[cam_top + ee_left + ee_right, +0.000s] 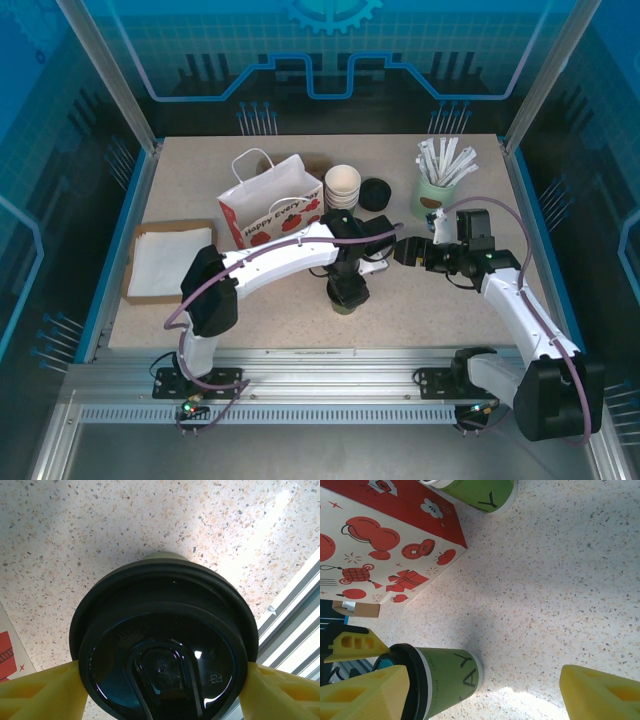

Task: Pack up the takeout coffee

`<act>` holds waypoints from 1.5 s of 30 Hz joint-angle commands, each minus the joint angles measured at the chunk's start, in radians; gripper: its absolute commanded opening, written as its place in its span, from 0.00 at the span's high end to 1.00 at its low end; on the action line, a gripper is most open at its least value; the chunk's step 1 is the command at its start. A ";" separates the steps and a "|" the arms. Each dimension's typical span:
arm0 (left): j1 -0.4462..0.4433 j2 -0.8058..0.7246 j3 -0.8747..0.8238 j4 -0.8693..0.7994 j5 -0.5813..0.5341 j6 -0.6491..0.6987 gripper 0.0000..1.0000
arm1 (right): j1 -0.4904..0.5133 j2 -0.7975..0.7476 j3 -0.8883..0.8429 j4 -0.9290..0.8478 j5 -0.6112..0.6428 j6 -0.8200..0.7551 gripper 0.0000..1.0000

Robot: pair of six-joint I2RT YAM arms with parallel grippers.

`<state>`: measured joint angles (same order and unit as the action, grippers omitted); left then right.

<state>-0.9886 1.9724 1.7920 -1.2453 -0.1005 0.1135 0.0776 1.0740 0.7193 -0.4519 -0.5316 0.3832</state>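
The takeout coffee (343,306) stands upright on the table, an olive-green cup (447,680) under a black lid (165,645). My left gripper (348,288) reaches down over it from above. Its yellow fingers (40,692) are at the lid's rim on both sides, but it is not yet shut on the cup at the lid. My right gripper (408,250) hovers just right of the cup, low over the table. The right gripper (480,692) is open, with the cup and bare table in view between its fingers.
A white paper bag with red prints (270,200) stands behind the cup. A stack of lidless cups (342,185), spare black lids (375,193) and a pale-green holder of white sticks (437,190) stand at the back. A cardboard tray of napkins (165,262) lies at the left.
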 commanded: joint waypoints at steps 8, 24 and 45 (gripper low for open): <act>-0.011 0.029 0.032 -0.055 -0.024 0.019 0.32 | -0.003 0.010 -0.006 0.002 -0.027 -0.018 0.20; -0.013 0.034 0.048 -0.078 -0.014 0.028 0.37 | 0.001 0.010 -0.006 -0.002 -0.022 -0.020 0.20; -0.012 0.063 0.050 -0.079 0.002 0.031 0.27 | 0.004 0.009 -0.007 -0.004 -0.020 -0.022 0.20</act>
<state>-0.9924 1.9968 1.8267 -1.2892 -0.1089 0.1337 0.0784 1.0813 0.7193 -0.4484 -0.5316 0.3794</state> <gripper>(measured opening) 0.728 0.800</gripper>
